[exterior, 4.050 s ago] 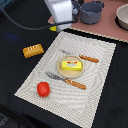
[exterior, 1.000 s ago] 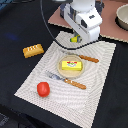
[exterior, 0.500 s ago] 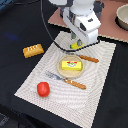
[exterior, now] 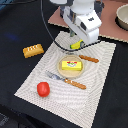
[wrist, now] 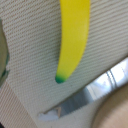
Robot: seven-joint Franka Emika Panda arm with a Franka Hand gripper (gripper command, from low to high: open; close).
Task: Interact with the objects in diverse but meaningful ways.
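Exterior view: a pale woven mat covers the dark table, and a white robot arm leans over its far edge. On the mat sit a plate holding a yellow block, then a fork, a tomato, and, off the mat, a bread loaf. The banana lies directly beneath the gripper, beside a knife. The gripper's fingers are spread. The banana looks light, stiff and smooth; grasp across its thick middle.
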